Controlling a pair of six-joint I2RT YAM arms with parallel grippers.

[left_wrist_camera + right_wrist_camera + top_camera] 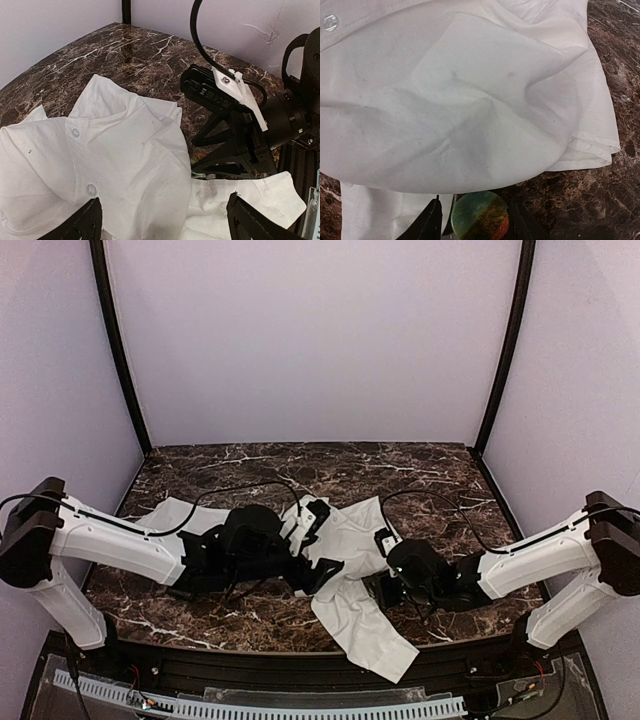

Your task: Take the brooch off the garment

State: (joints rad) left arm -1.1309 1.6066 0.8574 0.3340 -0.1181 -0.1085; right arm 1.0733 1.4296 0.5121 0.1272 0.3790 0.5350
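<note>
A: Where is the brooch sitting?

B: It is sitting between the two fingers of the right claw, right at the near edge of the shirt. It is showing as a round disc, greenish on one side and shading to orange-red on the other. I cannot tell whether it is hanging on to the cloth.

A: Is that claw gripping it?

B: It is looking that way. The fingers are standing about half closed, one at each side of the disc, and the disc's flat face is pointing toward the wrist camera.

A: And the left claw?

B: It is gaping wide and holding nothing. Its fingertips are hanging well apart over the shirt, with crumpled white cloth showing between them.

A: How is the shirt lying?

B: It is lying rumpled on the table between the two arms, with one part trailing toward the near edge. Two buttons are showing in the left wrist view.

A: Are the claws touching?

B: No. From above, they are sitting near each other, the left over the shirt's middle and the right at its right side.
</note>
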